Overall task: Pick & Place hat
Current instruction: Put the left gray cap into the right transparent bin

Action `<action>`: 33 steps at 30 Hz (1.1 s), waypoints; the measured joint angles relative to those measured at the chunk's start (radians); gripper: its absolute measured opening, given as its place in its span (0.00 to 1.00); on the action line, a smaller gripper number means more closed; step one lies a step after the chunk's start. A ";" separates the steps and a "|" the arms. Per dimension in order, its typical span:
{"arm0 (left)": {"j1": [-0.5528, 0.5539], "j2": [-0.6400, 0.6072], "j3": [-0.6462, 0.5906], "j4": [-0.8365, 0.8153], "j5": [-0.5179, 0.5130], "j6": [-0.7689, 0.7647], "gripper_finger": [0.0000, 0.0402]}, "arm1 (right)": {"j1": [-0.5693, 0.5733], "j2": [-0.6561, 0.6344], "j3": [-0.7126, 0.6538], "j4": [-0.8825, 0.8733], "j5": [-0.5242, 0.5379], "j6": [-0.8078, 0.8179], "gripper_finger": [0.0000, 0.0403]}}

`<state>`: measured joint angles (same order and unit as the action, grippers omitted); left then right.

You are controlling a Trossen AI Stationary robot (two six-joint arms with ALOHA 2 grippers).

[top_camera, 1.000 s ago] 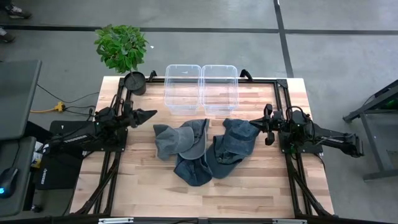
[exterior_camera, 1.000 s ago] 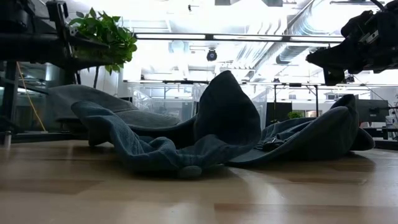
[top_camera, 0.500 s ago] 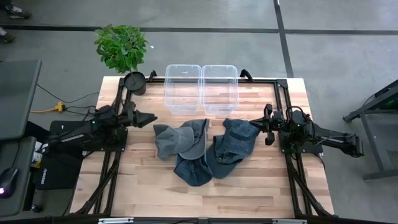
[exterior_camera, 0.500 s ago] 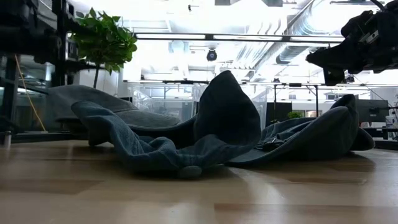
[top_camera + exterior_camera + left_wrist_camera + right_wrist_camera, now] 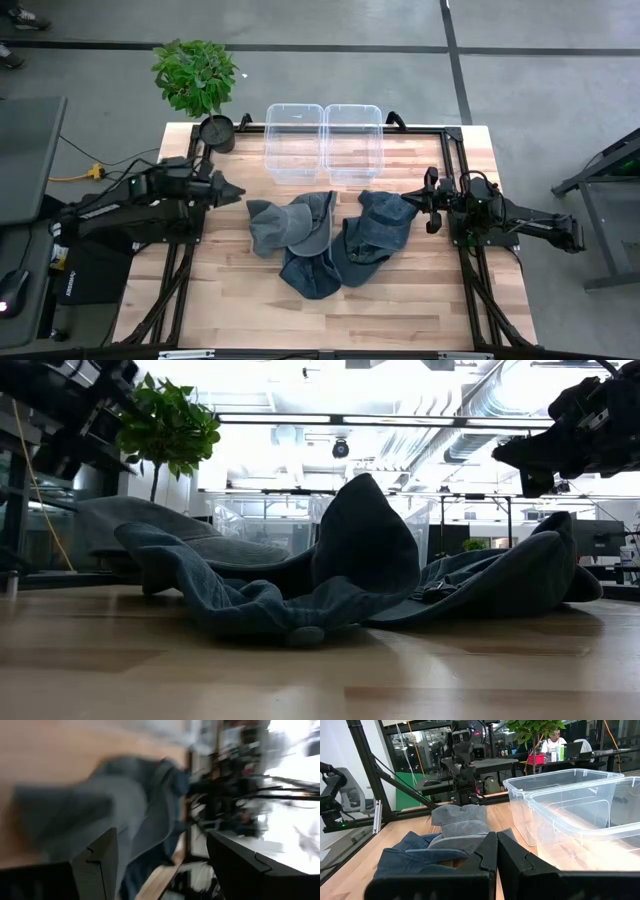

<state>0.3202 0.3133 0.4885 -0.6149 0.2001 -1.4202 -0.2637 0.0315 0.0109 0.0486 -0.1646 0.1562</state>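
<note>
Several denim hats lie in a heap mid-table: a grey one (image 5: 272, 224) on the left, a blue one (image 5: 311, 268) toward the near edge and a blue one (image 5: 376, 232) on the right, crowns and brims overlapping. In the low view the heap (image 5: 360, 560) rests on the wood. My left gripper (image 5: 238, 189) hovers left of the grey hat, open, with the hats (image 5: 130, 805) ahead of its fingers. My right gripper (image 5: 425, 205) is shut and hangs above the right hat's edge, clear of it (image 5: 520, 460).
Two clear plastic bins (image 5: 294, 140) (image 5: 353, 140) stand side by side at the far edge behind the hats. A potted plant (image 5: 197, 80) sits at the far left corner. Bare wood (image 5: 250, 310) stretches along the near side. A person sits beyond the table in the right wrist view.
My left arm has turned and swung, and its gripper has drawn back a little toward the table's left edge, still pointing at the hats. The right arm and the hats have kept still.
</note>
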 joint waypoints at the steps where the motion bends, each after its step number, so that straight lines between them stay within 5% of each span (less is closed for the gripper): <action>1: -0.001 0.030 0.010 -0.017 0.021 -0.006 0.58 | 0.000 0.000 0.000 0.000 0.000 0.000 0.00; 6: -0.034 0.184 0.039 -0.024 0.084 -0.025 0.58 | 0.000 0.000 0.000 0.000 0.000 0.000 0.00; 12: -0.211 0.348 0.057 -0.023 0.069 -0.149 0.58 | 0.000 0.000 0.000 0.000 0.000 0.000 0.00; 24: -0.625 0.480 0.058 -0.007 -0.337 -0.593 0.58 | 0.000 0.000 0.000 0.000 0.000 0.000 0.00; 33: -0.795 0.596 0.059 -0.014 -0.554 -0.834 0.58 | 0.000 0.000 0.000 0.000 0.000 0.000 0.00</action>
<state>-0.4752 0.9088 0.5472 -0.6285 -0.3543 -2.2537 -0.2635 0.0315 0.0109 0.0486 -0.1645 0.1562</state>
